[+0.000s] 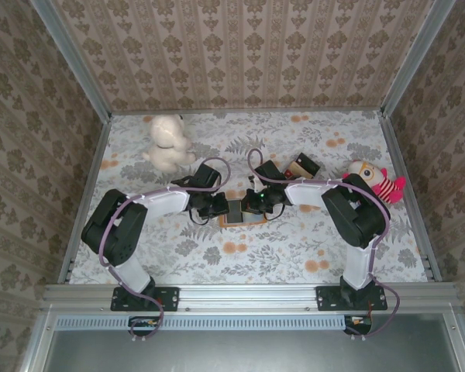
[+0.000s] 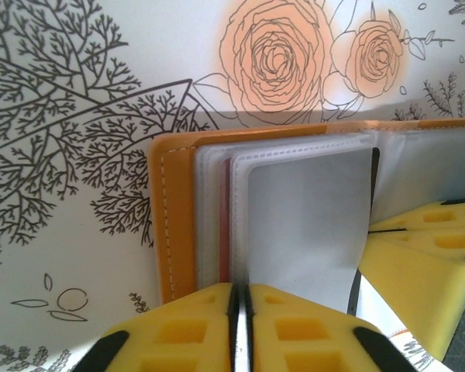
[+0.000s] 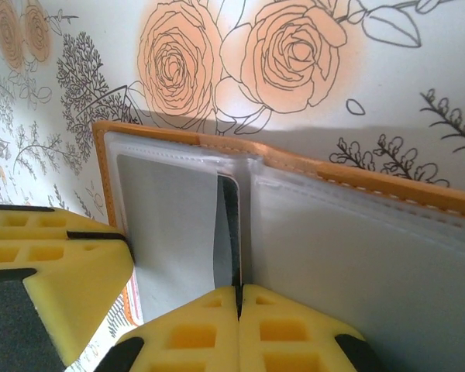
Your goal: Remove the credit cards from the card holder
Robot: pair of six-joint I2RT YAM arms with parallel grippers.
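The card holder lies open on the floral cloth, orange-tan rim outside and blue-grey pocket pages inside. My left gripper is slightly open around the near edge of one raised pocket page. A thin red sliver of a credit card shows between the pages beside it. My right gripper is shut on a thin dark-edged sheet with a rounded corner, standing at the holder's fold; I cannot tell whether it is a card or a page. The two grippers, left and right, face each other across the holder.
A white plush toy sits at the back left. A brown dark-topped block and a doll in red stripes are at the back right. Patterned walls close in the table on three sides.
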